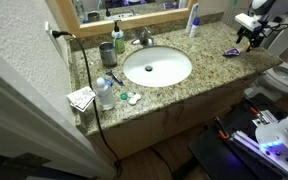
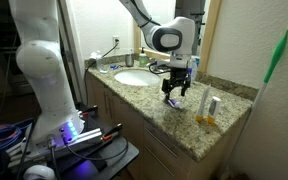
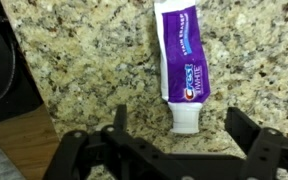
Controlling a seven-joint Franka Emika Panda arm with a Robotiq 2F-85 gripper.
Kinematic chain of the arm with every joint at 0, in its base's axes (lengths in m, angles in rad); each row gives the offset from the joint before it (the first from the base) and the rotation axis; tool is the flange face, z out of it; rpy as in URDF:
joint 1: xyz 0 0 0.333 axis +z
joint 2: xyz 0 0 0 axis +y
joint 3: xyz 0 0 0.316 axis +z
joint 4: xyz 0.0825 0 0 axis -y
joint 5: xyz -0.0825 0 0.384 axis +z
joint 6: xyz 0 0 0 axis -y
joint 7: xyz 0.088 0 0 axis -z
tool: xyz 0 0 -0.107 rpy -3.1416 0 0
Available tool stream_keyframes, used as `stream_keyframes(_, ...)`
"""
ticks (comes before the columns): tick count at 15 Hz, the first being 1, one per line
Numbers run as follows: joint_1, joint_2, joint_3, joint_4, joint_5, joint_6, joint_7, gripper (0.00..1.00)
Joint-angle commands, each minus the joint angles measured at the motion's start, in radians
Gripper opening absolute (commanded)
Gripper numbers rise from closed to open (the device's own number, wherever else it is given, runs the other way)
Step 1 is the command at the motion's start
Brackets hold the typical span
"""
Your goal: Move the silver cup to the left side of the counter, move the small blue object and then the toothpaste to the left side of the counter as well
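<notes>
Black two-fingered gripper spread wide and empty, hanging low over the speckled tan-brown granite counter. Directly beneath it in the wrist view, flat blue-purple and white toothpaste tube, lying on the granite along the 12-to-6 o'clock line, white cap at the 6 o'clock end. Dark fingers at roughly 4 and 8 o'clock of that cap, apart from the tube on both sides.

In an exterior view, same tube at 3 o'clock of the oval white sink, near the counter's end, with the gripper just above it at 1 o'clock.

Small dull silver metal cup upright at 10 o'clock of the sink, just beside a green soap bottle and well apart from the tube. Clear plastic water bottle at 8 o'clock of the sink, near the counter's front edge. Tall white upright tube with blue top at 1 o'clock of the sink, against the back wall.
</notes>
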Motion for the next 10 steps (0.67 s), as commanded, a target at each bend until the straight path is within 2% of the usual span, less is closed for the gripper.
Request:
stream_keyframes(1,0.002,0.001,-0.001,0.002,0.02,-0.006,0.0,1.0)
stream_keyframes(3,0.002,0.001,0.004,0.002,0.052,-0.012,-0.001,1.0)
stream_keyframes(5,0.005,0.002,-0.002,0.004,0.035,-0.027,0.029,1.0)
stream_keyframes(8,0.001,0.0,0.008,-0.004,0.086,0.023,0.033,1.0)
stream_keyframes(10,0.004,0.001,0.0,0.004,0.059,-0.032,0.062,1.0)
